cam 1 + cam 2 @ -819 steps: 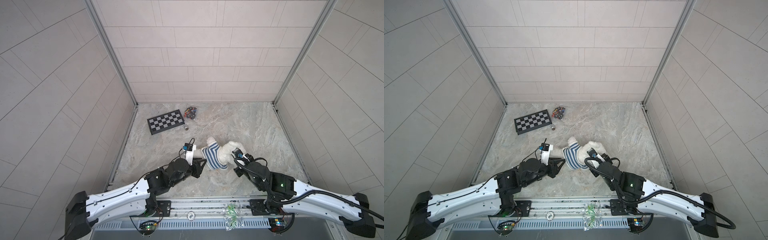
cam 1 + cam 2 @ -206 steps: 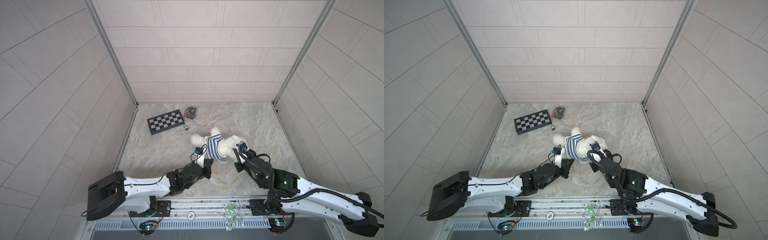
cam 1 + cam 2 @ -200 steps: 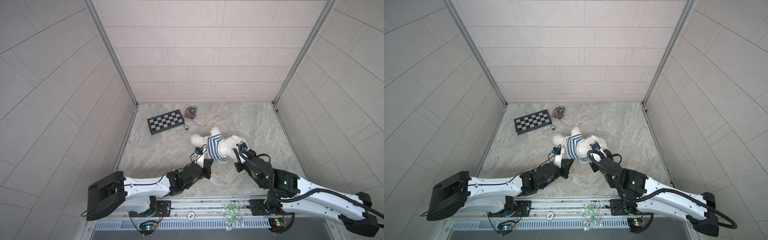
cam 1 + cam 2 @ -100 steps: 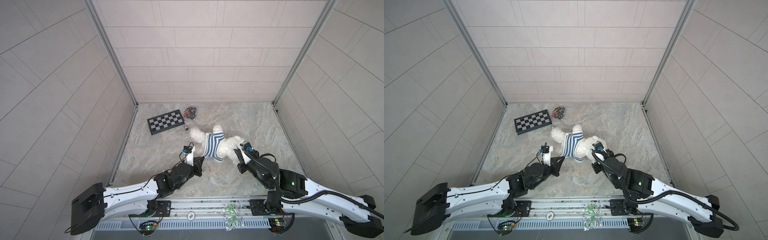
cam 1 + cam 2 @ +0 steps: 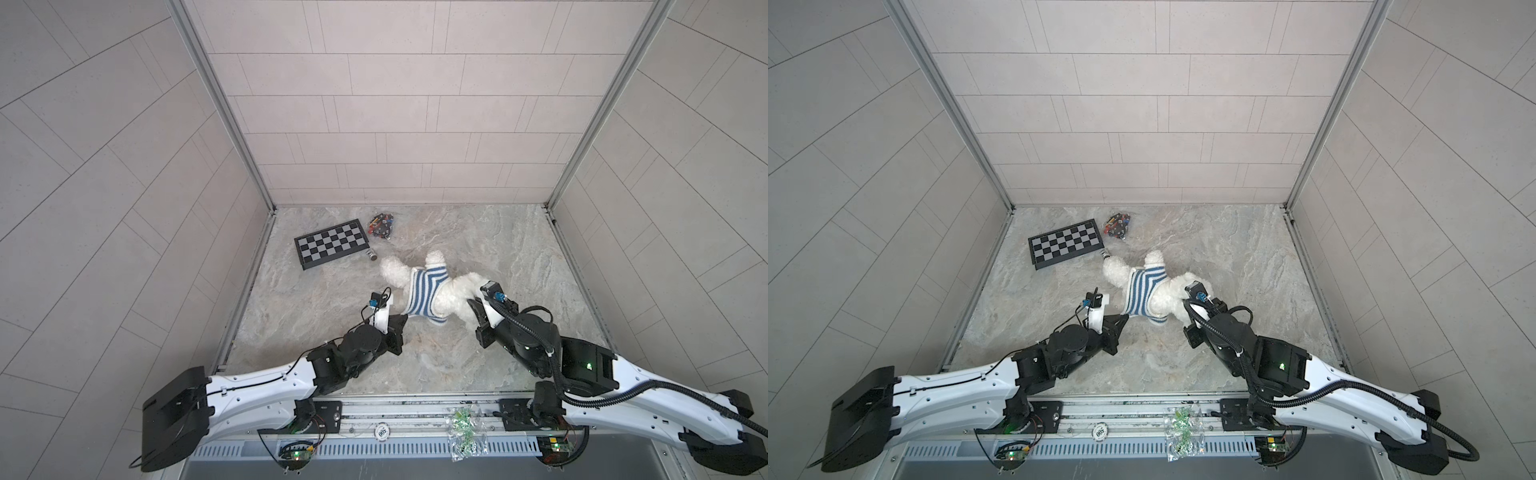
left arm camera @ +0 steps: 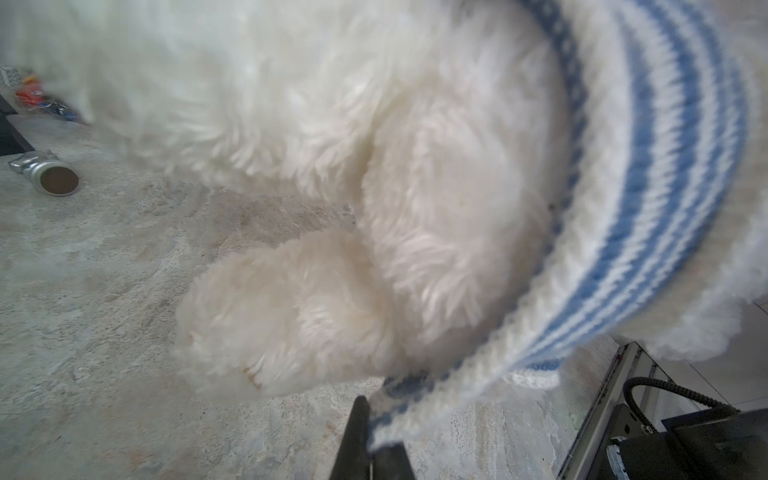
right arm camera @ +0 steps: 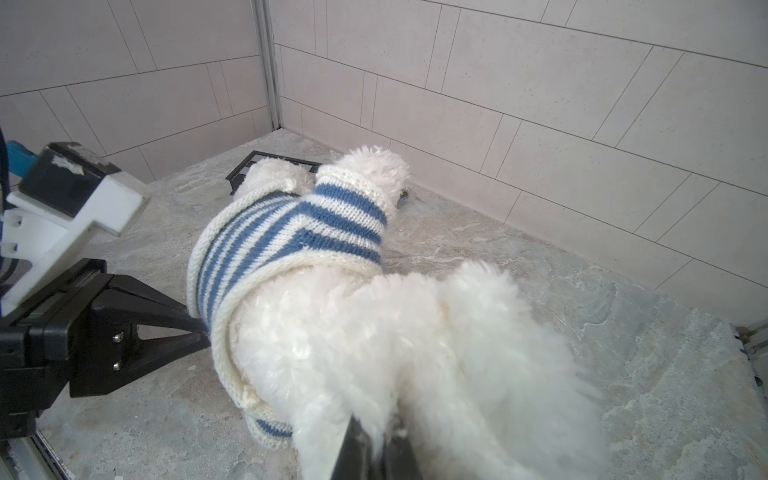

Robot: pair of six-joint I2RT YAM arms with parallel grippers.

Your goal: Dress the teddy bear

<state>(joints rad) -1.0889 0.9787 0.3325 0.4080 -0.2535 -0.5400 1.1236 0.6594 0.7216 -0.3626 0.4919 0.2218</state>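
Teddy bear [image 5: 455, 291] lies on the table [image 5: 332, 353] while we pinch the striped shirt [image 5: 424, 291] hem in the closed left gripper [image 5: 404, 318] to tug it down, with the right gripper [image 5: 473, 306] clamped on its fur as an anchor.

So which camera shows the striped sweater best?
Right wrist view: the striped sweater shows nearly whole on the teddy bear. The left wrist view gives only its blurred hem; both top views show it small.

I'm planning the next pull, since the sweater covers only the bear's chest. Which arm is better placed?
Left. The left tool is shut on the striped sweater's hem; the right tool pinches the teddy bear's fur, probably serving better as anchor.
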